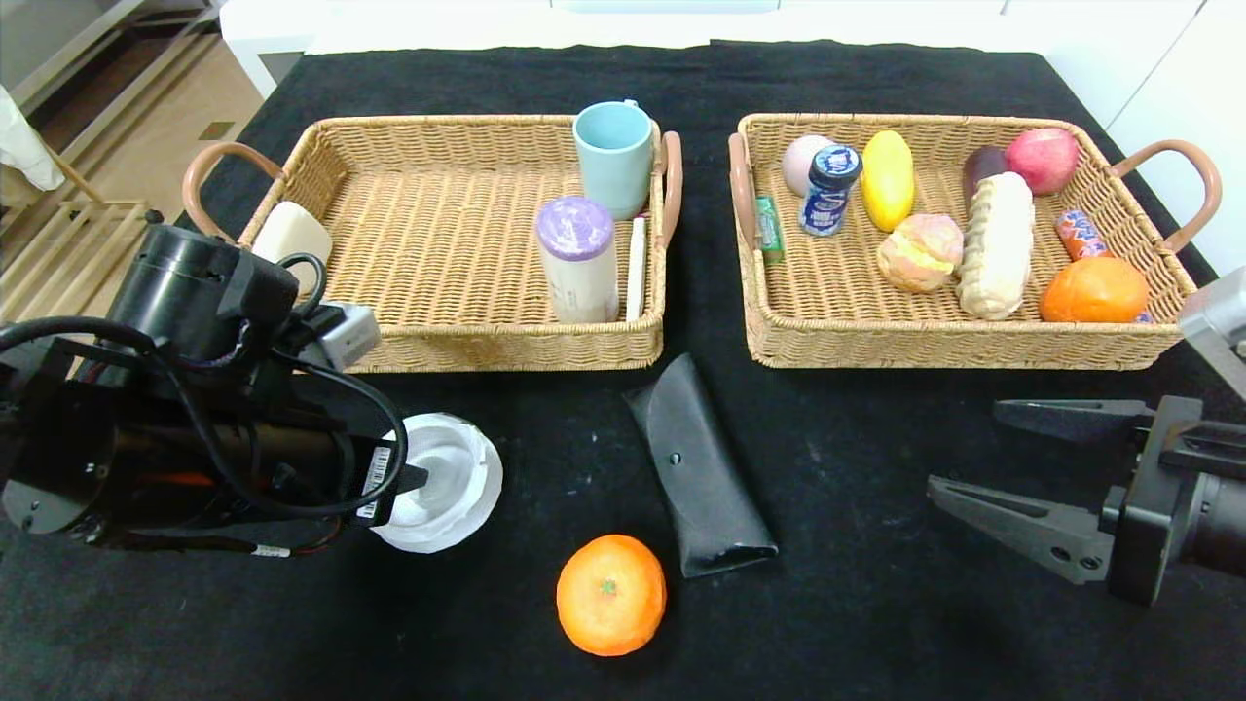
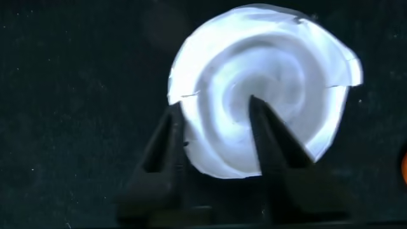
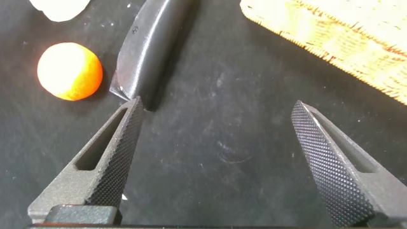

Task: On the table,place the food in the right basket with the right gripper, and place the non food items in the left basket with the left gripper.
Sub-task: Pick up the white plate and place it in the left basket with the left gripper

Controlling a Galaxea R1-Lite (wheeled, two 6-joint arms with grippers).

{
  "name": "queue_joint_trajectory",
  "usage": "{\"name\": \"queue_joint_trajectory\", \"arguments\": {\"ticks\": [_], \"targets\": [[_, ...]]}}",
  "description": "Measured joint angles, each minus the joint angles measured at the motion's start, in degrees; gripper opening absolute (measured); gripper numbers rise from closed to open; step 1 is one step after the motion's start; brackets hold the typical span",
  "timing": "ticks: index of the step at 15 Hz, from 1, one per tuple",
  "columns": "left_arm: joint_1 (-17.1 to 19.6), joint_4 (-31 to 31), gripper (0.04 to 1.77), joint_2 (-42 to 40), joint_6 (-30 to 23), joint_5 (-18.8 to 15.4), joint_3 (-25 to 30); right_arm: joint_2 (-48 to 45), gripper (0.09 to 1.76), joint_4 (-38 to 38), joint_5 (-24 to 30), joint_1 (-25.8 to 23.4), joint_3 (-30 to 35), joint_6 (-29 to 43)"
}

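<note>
Black-clothed table (image 1: 876, 604), two woven wicker baskets side by side toward far edge.

Left wicker basket (image 1: 438, 234), far-left portion: holds light-blue ceramic mug (image 1: 613, 158) at its far-right corner, purple-lidded white cylindrical container (image 1: 578, 257) just in front of mug, thin white stick-like item (image 1: 637, 268) beside container, cream rounded block (image 1: 291, 234) at basket's left wall.

Right wicker basket (image 1: 1119, 341), far-right portion: holds blue-capped small bottle (image 1: 828, 189), yellow oblong fruit (image 1: 888, 179), red apple (image 1: 1042, 160), long cream bread roll (image 1: 997, 243), round pink-yellow bun (image 1: 920, 252), orange round fruit (image 1: 1094, 290), plus other small items.

Still on cloth, near edge: white round swirled plastic lid-like object (image 1: 448, 482) toward near-left; black soft glasses case (image 1: 697, 465) lying at centre, slightly angled; orange mandarin (image 1: 611, 594) just beside case's near end, close to near edge, apart from it.

Left gripper (image 2: 216, 143): over white round object at near-left. Fingers moderately open, one tip (image 2: 257, 111) over object's centre, other at its rim; not closed on it. In head view, fingers mostly hidden by arm.

Right gripper (image 1: 973, 453): near-right side, low over bare cloth, pointing toward centre. Jaws wide apart, nothing between. Glasses case and mandarin ahead of it, well apart from tips.
</note>
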Motion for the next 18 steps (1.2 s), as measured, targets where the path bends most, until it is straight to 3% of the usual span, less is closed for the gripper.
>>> {"name": "queue_joint_trajectory", "arguments": {"ticks": [1, 2, 18], "targets": [[0.02, 0.0, 0.19, 0.02, 0.0, -0.06, 0.22, 0.09, 1.7, -0.02, 0.0, 0.02, 0.0, 0.0], [-0.05, 0.0, 0.11, 0.11, 0.02, -0.11, 0.29, 0.13, 1.7, -0.07, 0.0, 0.02, 0.0, 0.0], [0.15, 0.26, 0.11, -1.68, 0.27, -0.17, 1.38, 0.61, 1.7, 0.02, 0.0, 0.61, 0.46, 0.02]]}}
